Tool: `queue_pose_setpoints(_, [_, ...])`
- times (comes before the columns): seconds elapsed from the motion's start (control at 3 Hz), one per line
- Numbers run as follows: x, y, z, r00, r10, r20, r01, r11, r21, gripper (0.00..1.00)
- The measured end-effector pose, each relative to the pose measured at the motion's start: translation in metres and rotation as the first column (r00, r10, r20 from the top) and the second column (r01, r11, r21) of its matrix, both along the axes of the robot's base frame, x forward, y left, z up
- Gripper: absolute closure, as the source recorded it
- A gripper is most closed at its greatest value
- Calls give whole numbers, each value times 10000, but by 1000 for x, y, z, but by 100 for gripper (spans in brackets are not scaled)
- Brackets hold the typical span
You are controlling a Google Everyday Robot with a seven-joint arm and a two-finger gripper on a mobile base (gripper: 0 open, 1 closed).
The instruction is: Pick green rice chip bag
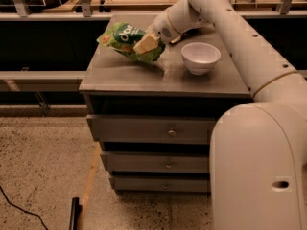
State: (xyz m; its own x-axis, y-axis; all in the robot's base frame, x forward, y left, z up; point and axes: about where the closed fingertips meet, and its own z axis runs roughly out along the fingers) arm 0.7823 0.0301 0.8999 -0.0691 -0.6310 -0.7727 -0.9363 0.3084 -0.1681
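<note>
Gripping the crinkled bright green rice chip bag point(123, 36) near its right end, the two-finger gripper point(148, 46) at the tip of the bulky white robot arm point(225, 28) is clenching on the foil, with one tan fingertip point(146, 43) lying across the bag's front face. The bag is sitting right at the gripper and stretching out to its left, tilting, with its left end looking raised above the grey wooden drawer cabinet top point(144, 78) (its underside is hidden, so whether any corner is touching the surface cannot be told). A round white ceramic bowl point(200, 56) is standing just to the right of the gripper, apart from the bag. The step in hand looks like the lift that comes once the grasp is made. The next move is calling for a straight upward raise, with a firm pinch, since the slick foil may be prone to slipping, and with no swing toward the bowl on the right.
</note>
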Motion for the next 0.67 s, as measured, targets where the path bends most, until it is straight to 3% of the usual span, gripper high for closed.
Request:
queue_pose_setpoints(0.33, [-19, -38, 51, 9930, 253, 1154, -386, 9926, 1151, 100])
queue_pose_setpoints(0.67, [-47, -84, 109, 9684, 384, 2463, -894, 9759, 1992, 100])
